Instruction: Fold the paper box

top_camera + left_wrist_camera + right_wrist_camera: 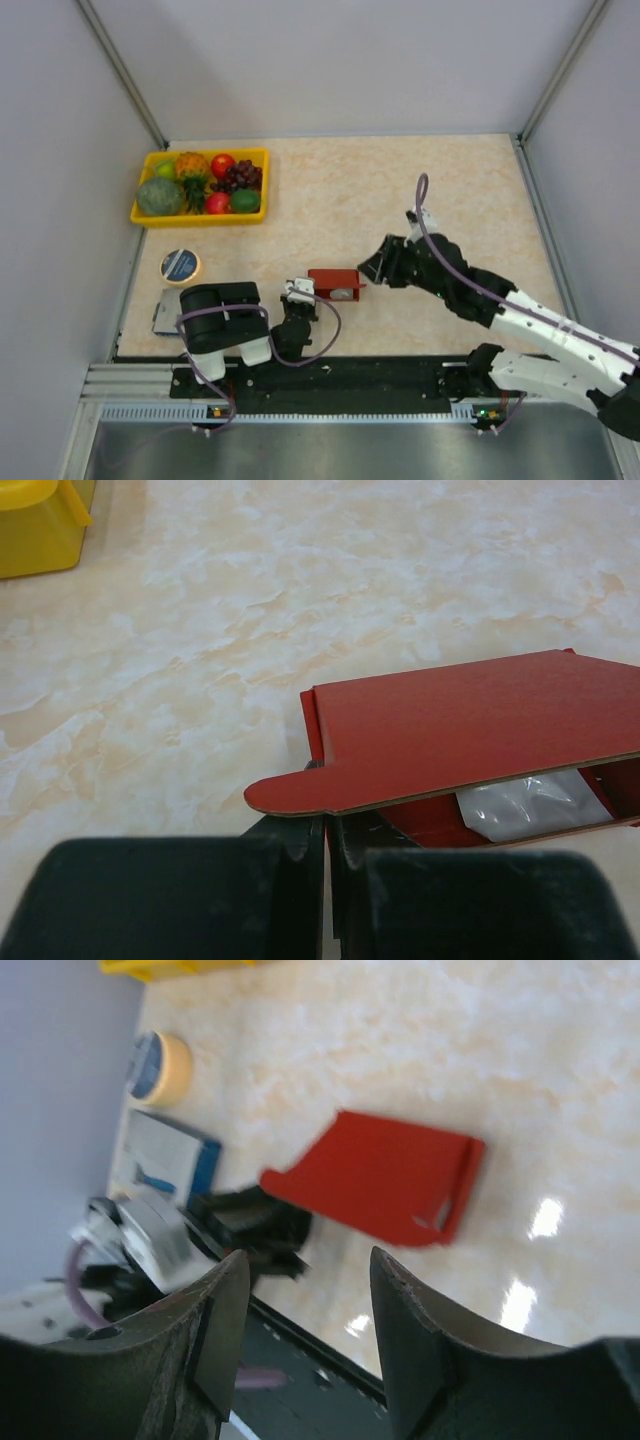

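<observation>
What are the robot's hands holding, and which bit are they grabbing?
The left hand pinches the red paper box by its near edge, under the rounded flap. The right hand is open, holding nothing.

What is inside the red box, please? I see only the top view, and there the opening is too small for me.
Observer: In the left wrist view, a whitish wrapper lies inside the box.
Operator: Does anything hold the box on the left?
Observer: Yes. The left gripper is shut on its near edge, under a rounded flap.
Operator: And on the right?
Observer: The right gripper is open, with nothing between its fingers; the box lies beyond them.
</observation>
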{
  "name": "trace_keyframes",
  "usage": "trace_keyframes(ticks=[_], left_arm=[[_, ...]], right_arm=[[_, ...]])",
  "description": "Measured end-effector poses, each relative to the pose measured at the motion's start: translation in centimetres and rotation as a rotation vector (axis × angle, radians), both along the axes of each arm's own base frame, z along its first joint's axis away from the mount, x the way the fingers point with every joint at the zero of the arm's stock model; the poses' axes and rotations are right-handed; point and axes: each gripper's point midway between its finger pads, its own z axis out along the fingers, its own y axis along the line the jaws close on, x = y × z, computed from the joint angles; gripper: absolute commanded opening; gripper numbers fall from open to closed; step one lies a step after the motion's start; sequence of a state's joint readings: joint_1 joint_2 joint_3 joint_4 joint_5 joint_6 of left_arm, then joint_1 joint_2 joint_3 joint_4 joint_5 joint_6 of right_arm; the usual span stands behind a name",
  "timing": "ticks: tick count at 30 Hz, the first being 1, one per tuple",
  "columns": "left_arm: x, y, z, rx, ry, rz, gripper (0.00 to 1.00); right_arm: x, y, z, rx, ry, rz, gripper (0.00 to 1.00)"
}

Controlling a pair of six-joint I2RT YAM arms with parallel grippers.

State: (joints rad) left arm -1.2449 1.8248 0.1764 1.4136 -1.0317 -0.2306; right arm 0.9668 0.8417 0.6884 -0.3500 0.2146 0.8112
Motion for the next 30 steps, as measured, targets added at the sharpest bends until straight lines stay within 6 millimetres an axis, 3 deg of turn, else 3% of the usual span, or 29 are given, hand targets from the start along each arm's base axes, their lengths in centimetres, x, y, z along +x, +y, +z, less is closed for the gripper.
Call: trace_keyframes(ticks=[2, 4, 6, 9, 12, 14, 20, 22, 30], left_arm=[[0.0, 0.0, 0.0, 0.018, -0.005, 0.001, 0.00], [-0.1, -0.1, 0.0, 0.033, -0.009, 0.005, 0.00], [-0.1, 0.0, 0.0, 0.046, -0.014, 0.011, 0.00], [-0.1, 0.0, 0.0, 0.057, -0.017, 0.013, 0.00], [-0.1, 0.0, 0.0, 0.061, -0.017, 0.013, 0.07], [-0.2, 0.1, -0.1, 0.063, -0.015, 0.009, 0.22], [-1.6, 1.0, -0.3, 0.013, 0.025, -0.055, 0.43], [-2.2, 1.0, 0.3, -0.047, 0.042, -0.082, 0.45], [-6.0, -2.3, 4.8, -0.330, 0.177, -0.337, 0.46]], right_arm=[[2.3, 1.9, 1.8, 0.073, 0.030, 0.024, 0.49], [3.7, 4.8, 2.3, 0.132, 0.069, 0.084, 0.44], [4.4, 8.1, 1.4, 0.190, 0.121, 0.156, 0.41], [4.4, 11.0, -1.8, 0.253, 0.227, 0.215, 0.41], [3.9, 12.2, -4.8, 0.300, 0.308, 0.233, 0.37], [3.7, 12.8, -6.1, 0.344, 0.348, 0.243, 0.36], [3.3, 13.6, -8.6, 0.445, 0.408, 0.243, 0.36], [3.4, 13.7, -8.9, 0.464, 0.408, 0.241, 0.36], [4.1, 14.3, -8.8, 0.506, 0.372, 0.249, 0.35]])
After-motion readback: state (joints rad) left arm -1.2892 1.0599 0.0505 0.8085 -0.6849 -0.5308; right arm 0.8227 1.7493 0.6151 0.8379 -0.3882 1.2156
